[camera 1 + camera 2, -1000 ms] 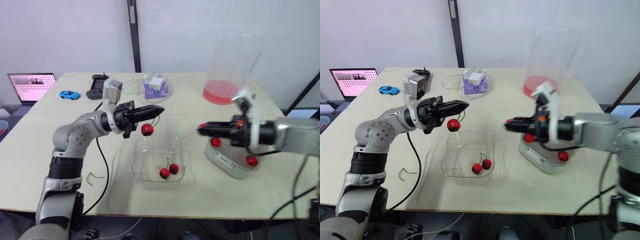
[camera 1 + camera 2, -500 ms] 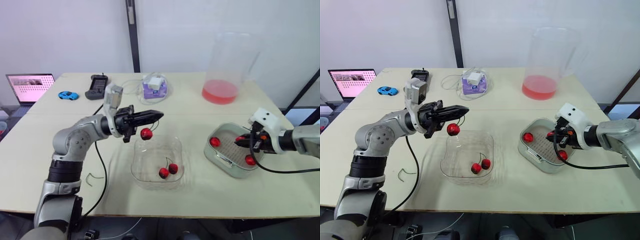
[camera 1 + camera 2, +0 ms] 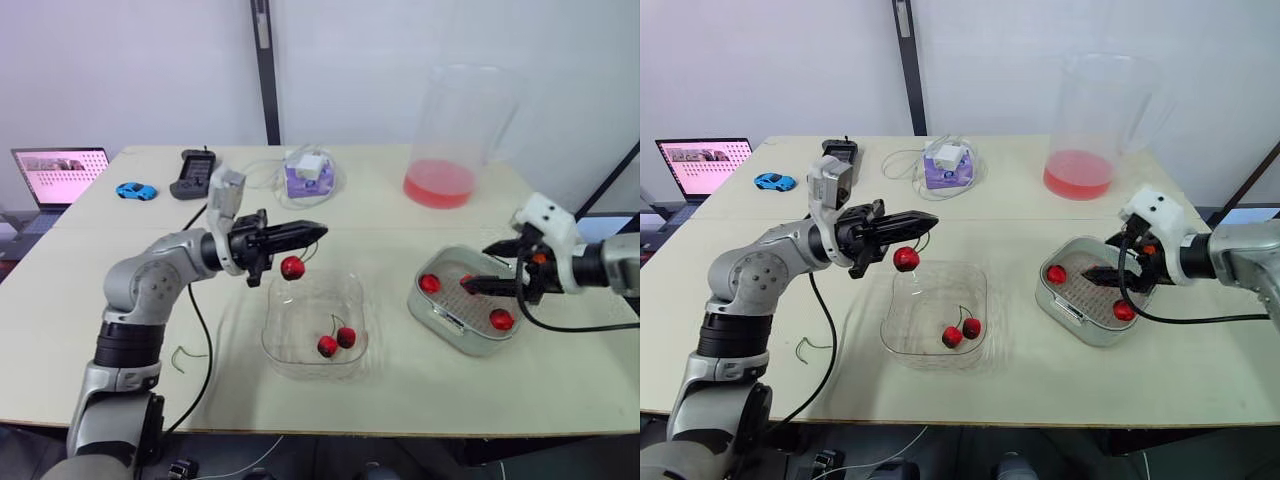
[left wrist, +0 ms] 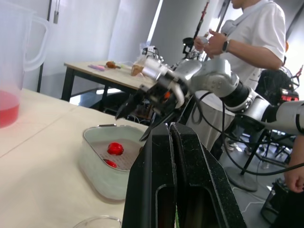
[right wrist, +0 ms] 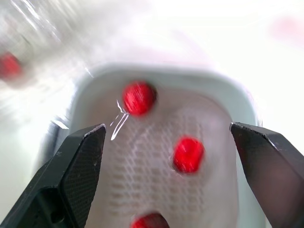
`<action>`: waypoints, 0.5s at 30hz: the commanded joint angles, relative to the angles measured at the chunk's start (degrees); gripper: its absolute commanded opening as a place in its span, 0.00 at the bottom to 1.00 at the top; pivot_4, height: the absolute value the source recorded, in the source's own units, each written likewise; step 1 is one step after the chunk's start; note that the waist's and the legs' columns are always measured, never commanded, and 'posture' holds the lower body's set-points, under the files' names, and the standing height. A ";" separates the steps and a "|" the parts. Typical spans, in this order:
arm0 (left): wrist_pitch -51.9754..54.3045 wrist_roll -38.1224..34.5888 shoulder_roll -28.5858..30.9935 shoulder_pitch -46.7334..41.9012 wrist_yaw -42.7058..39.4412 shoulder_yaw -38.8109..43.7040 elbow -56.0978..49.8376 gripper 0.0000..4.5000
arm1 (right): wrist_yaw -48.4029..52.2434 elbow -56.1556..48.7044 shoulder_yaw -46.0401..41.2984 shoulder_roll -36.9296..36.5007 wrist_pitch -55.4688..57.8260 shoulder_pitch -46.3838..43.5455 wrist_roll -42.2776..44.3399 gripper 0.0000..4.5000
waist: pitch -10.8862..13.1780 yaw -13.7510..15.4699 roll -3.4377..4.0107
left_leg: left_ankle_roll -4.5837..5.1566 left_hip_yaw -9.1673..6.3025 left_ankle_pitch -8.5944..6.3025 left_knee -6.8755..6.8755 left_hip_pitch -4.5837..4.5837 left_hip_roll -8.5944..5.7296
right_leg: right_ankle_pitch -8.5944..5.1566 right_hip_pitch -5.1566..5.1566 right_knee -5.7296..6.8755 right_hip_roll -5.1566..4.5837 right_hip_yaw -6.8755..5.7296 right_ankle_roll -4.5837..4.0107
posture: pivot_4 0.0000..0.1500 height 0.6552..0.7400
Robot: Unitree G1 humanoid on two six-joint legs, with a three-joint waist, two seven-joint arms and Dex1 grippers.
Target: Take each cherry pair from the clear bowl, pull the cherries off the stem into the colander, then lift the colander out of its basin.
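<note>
one stemmed cherry (image 3: 292, 267) in left fingers (image 4: 194, 175), right fingers (image 5: 76, 180) apart

Your left arm (image 3: 150, 285) was silver-grey, built of rounded segments with black bands at the joints, and a black cable (image 3: 207, 325) looped down from it. The right arm (image 3: 615, 265) was grey too. Each wrist carried a white block (image 3: 226, 188). The left tool (image 3: 320, 229) and right tool (image 3: 475, 268) had tapered black fingers. An orange mark (image 3: 537, 258) showed at the right wrist.
</note>
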 commanded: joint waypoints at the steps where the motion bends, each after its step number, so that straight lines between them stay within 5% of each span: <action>1: -0.34 -1.72 -0.61 -1.30 0.69 1.64 -0.65 0.00 | -3.03 -6.68 -6.25 7.23 7.14 -4.90 12.99 0.99 | 0.00 -0.11 -0.01 | 0.00 0.00 0.00 -0.01 0.01 0.00 | 0.00 0.01 0.01 0.00 0.00 0.00 | 1.00 0.92; 5: 0.20 -2.73 -1.94 -1.28 2.26 1.76 -1.68 0.00 | -13.03 -13.02 -6.49 20.77 13.64 -6.86 26.37 0.99 | -0.01 -0.02 -0.03 | 0.00 -0.07 0.00 0.00 0.02 0.02 | 0.00 0.02 0.05 0.04 -0.03 -0.01 | 1.00 0.92; 15: 0.77 -4.12 -2.85 -0.99 4.35 1.90 -3.17 0.00 | -32.78 -14.84 1.55 44.90 11.58 -8.55 31.34 0.99 | -0.02 -0.23 -0.03 | -0.04 -0.09 0.02 0.01 -0.02 0.01 | 0.01 -0.03 0.12 0.01 -0.05 0.00 | 1.00 0.92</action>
